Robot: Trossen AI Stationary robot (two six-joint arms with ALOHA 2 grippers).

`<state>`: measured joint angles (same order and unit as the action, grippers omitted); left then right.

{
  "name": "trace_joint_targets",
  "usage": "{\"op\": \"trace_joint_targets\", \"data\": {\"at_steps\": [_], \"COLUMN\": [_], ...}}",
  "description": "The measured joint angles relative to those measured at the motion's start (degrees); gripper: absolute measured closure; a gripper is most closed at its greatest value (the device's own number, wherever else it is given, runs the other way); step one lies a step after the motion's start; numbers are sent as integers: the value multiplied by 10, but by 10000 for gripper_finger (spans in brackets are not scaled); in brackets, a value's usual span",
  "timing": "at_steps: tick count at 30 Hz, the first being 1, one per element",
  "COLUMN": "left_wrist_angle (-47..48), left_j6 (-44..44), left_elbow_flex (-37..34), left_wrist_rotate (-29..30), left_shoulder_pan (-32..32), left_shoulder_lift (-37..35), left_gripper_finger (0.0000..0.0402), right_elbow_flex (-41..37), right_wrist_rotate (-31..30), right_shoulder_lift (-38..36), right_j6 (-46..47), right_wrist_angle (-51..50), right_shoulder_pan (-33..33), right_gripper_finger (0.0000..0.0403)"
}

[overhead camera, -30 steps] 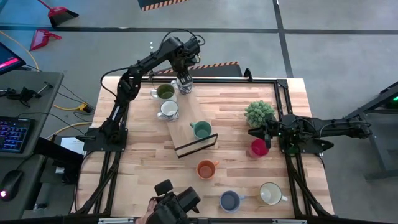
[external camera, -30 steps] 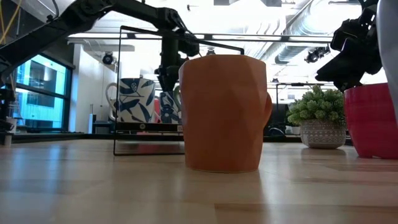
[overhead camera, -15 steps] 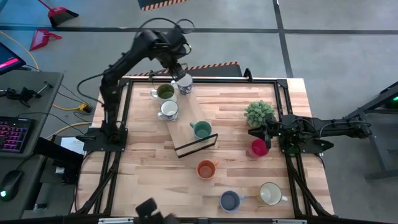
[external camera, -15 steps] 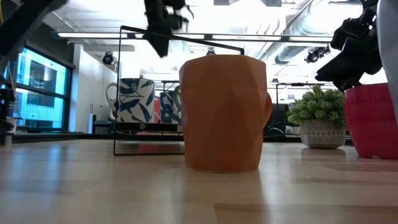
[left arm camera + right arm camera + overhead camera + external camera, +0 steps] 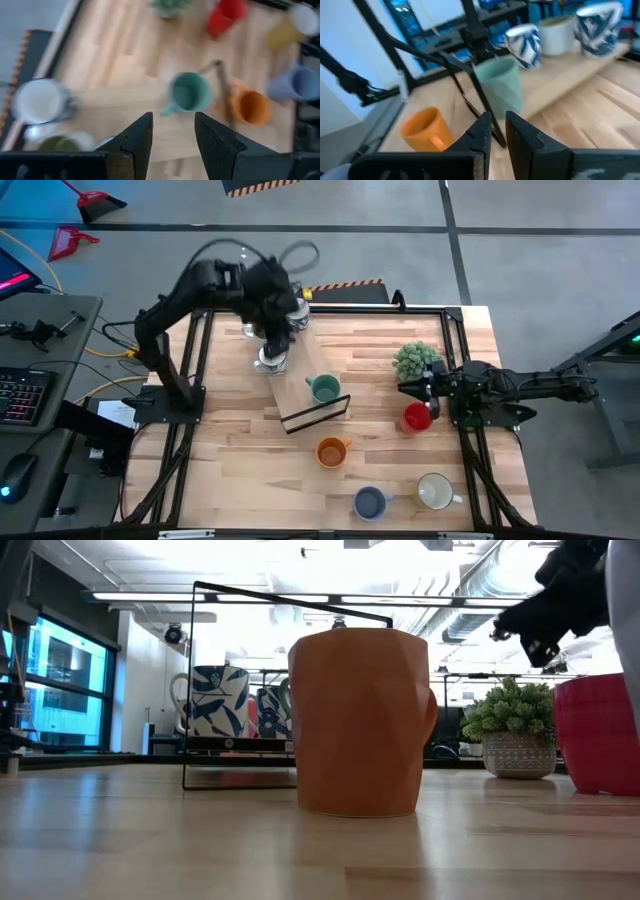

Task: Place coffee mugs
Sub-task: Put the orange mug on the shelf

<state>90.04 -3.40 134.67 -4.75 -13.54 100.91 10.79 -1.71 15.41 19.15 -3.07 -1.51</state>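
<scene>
Seen from above, the teal mug (image 5: 323,388) stands on a wooden board (image 5: 300,373). A white mug (image 5: 270,361) and a blue-patterned white mug (image 5: 298,315) stand at the board's far end. The left arm hides the olive mug there, though it shows in the left wrist view (image 5: 56,145). The orange mug (image 5: 331,451), blue mug (image 5: 370,502) and cream mug (image 5: 434,491) stand on the near table. My left gripper (image 5: 173,117) hovers open above the white mug. My right gripper (image 5: 498,117), open by a narrow gap, hangs just above the red mug (image 5: 417,417).
A spiky potted plant (image 5: 417,360) stands just beyond the right gripper. A black wire frame (image 5: 316,412) rises at the board's near end, between the teal and orange mugs. Bare wood lies at the table's near left (image 5: 240,470). A black rail frames the table's edges.
My left gripper has risen from the blue-patterned mug at the far edge, which stays on the board, and swung toward the near side over the white mug. My right gripper has lifted a little above the red mug, which has not moved.
</scene>
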Motion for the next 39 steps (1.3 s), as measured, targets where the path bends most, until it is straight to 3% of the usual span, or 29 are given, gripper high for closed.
{"op": "trace_joint_targets", "data": {"at_steps": [10,14,17,25,34,39], "left_wrist_angle": [0,-1,-1,-58,-318,-522], "left_j6": [-135,-192,-253,-443,-475,-451], "left_elbow_flex": [0,-20,-84,-365,-740,-943], "left_wrist_rotate": [-1,69,123,241,264,262], "left_shoulder_pan": [194,277,341,485,569,602], "left_shoulder_lift": [0,-14,-45,-182,-389,-516], "left_gripper_finger": [272,275,278,284,284,284], "right_elbow_flex": [19,71,121,239,331,380], "right_wrist_rotate": [65,76,91,93,94,98], "right_shoulder_lift": [0,0,1,25,114,163], "right_j6": [-3,-48,-75,-60,-53,-86], "right_wrist_angle": [55,49,14,-94,-96,-97], "right_shoulder_pan": [0,0,0,0,0,0], "right_gripper_finger": [364,364,364,364,363,364]}}
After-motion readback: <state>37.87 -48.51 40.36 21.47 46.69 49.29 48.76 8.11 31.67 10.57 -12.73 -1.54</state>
